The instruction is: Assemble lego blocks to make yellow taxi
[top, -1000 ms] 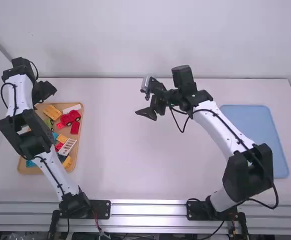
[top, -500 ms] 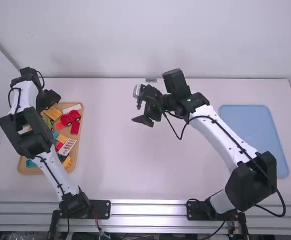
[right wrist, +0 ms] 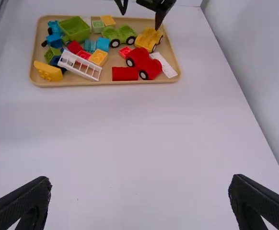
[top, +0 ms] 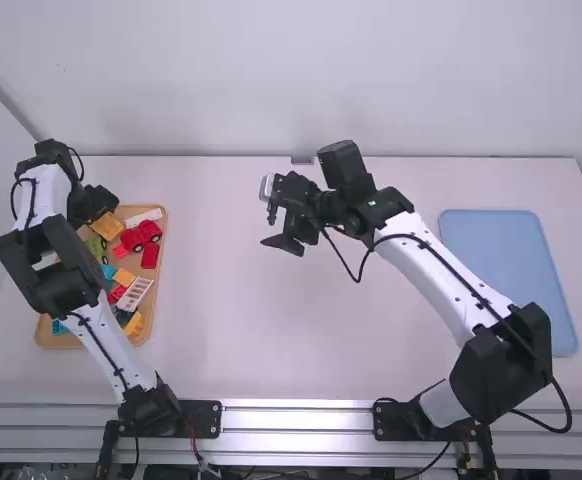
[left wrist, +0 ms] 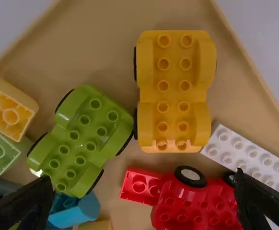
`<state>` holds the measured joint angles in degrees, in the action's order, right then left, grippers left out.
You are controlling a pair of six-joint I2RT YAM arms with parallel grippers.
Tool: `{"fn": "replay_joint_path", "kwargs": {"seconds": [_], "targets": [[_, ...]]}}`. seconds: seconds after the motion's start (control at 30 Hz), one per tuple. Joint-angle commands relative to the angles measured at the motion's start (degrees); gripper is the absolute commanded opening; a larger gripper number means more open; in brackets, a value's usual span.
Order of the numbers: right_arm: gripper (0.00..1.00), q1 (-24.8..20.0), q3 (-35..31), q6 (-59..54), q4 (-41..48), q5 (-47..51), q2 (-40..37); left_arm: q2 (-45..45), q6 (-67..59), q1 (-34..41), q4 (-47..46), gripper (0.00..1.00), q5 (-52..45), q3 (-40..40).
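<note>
While the left gripper [top: 97, 203] hangs over the far end of the tray [left wrist: 101, 38], its fingers stand wide apart, with nothing between them. The right gripper [top: 283, 243] is also open and empty, above the middle of the table [top: 231, 330], well apart from both the tray and the blue mat [top: 511, 280].

The yellow car [left wrist: 174, 91], a studded base with wheels, sits upright in the tray near its far end. Just beside it are the green car [left wrist: 82, 139] and the white brick [left wrist: 249, 155], which lies flat near the tray's rim. The red car [left wrist: 192, 201] is near them, tipped so that a wheel faces up, with a small red block [left wrist: 140, 186] at one end.

Farther along, the tray holds a red slab [right wrist: 125, 74], the white rack [right wrist: 79, 65], an orange block [right wrist: 98, 57], a green bin [right wrist: 76, 29] and a yellow curved piece [right wrist: 48, 71] by the rim. How the rack rests on the pieces around it is hard to tell.
</note>
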<state>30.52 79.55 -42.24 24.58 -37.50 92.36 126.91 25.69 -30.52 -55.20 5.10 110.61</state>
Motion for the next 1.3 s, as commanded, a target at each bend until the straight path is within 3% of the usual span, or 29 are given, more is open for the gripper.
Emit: {"fn": "replay_joint_path", "kwargs": {"seconds": [0.0, 1.27], "targets": [[0.99, -0.15, 1.07, -0.04, -0.07, -0.02, -0.74, 0.61, -1.07, 0.39, 0.28, 0.99, -0.15, -0.42], [0.99, -0.07, 1.07, -0.5, -0.04, 0.17, -0.74, 0.74, -3.61, 0.55, 6.19, 0.99, -2.78, -2.19]]}}
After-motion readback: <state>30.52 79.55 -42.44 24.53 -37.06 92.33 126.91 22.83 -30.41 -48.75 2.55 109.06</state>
